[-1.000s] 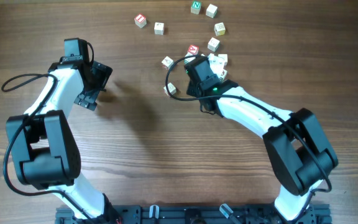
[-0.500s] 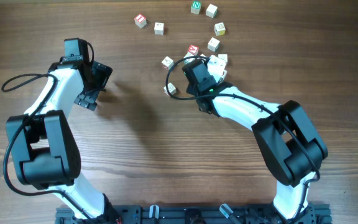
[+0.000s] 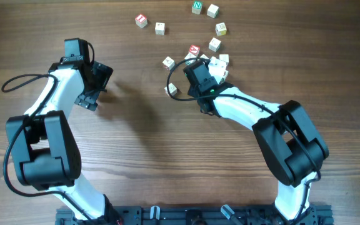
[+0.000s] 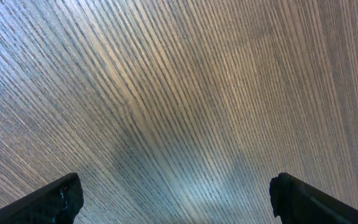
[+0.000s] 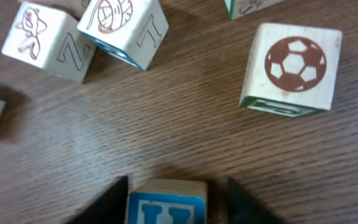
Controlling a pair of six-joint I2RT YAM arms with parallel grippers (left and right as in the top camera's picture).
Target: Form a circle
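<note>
Far middle on the table [image 3: 142, 144], a loose arc of cubes [image 3: 214, 44] is laid, no ring closed. One blue-lettered cube [image 5: 166, 205] is straddled by the right gripper [image 5: 174, 185], grip unclear; the left gripper [image 4: 176, 186] is spread wide.

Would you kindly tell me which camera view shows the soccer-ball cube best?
The right wrist view: the soccer-ball cube sits at its upper right, ball face sharp and unobstructed. Overhead, the scattered cubes are too small to tell which one it is. The left wrist view shows only bare table.
</note>
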